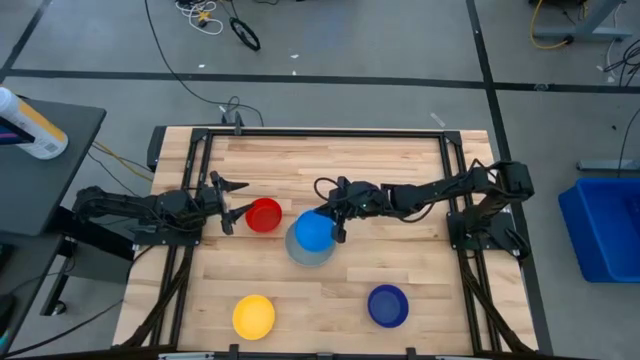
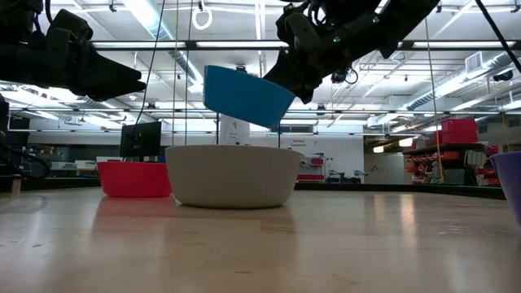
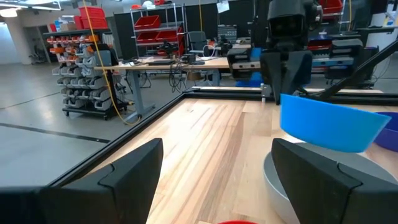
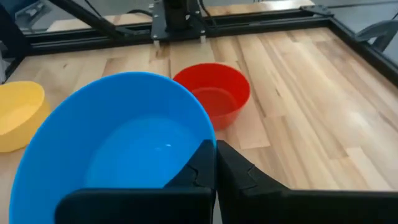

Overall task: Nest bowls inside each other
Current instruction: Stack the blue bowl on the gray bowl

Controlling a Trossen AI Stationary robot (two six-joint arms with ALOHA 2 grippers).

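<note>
Your right claw [image 1: 337, 222] clamps the light blue bowl's [image 1: 314, 231] rim above the grey bowl [image 1: 305, 251]; left claw [image 1: 232, 201] gapes beside the red bowl [image 1: 264, 215].

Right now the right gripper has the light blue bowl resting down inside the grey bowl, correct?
Not quite. The right gripper holds the light blue bowl in the air above the grey bowl, tilted and not touching it, as the low view shows.

No text, label or number can be read anywhere. A white sign [image 2: 236, 130] behind the table carries print too small to make out.
</note>
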